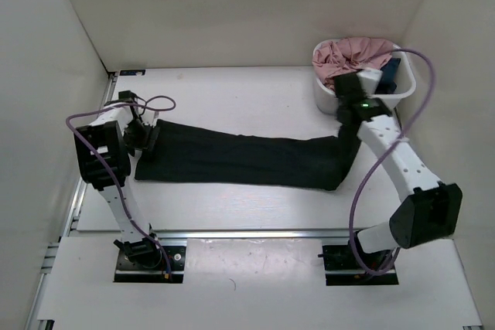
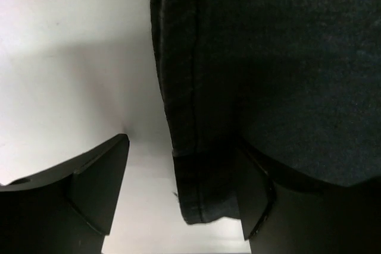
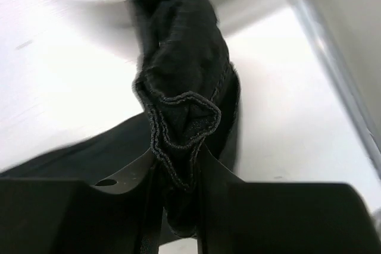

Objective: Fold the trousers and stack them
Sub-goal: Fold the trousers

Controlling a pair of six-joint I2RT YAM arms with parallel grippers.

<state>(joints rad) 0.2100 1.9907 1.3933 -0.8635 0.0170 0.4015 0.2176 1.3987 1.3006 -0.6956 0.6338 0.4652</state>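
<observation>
The black trousers (image 1: 247, 160) lie stretched across the middle of the table from left to right. My left gripper (image 1: 144, 135) hangs over their left end. In the left wrist view it (image 2: 184, 191) is open, with a stitched corner of the trousers (image 2: 268, 57) lying flat between the fingers, and the right finger (image 2: 253, 197) sits against the cloth. My right gripper (image 1: 346, 118) is shut on the right end and holds it well above the table. The right wrist view shows a bunched hem of the trousers (image 3: 178, 75) pinched between the fingers of that gripper (image 3: 178, 188).
A white basket (image 1: 408, 90) stands at the back right, just behind my right gripper, holding a pink garment (image 1: 356, 52) and a small dark blue garment (image 1: 391, 73). White walls close off the table's left, back and right sides. A metal rail (image 1: 247, 233) runs along the near edge.
</observation>
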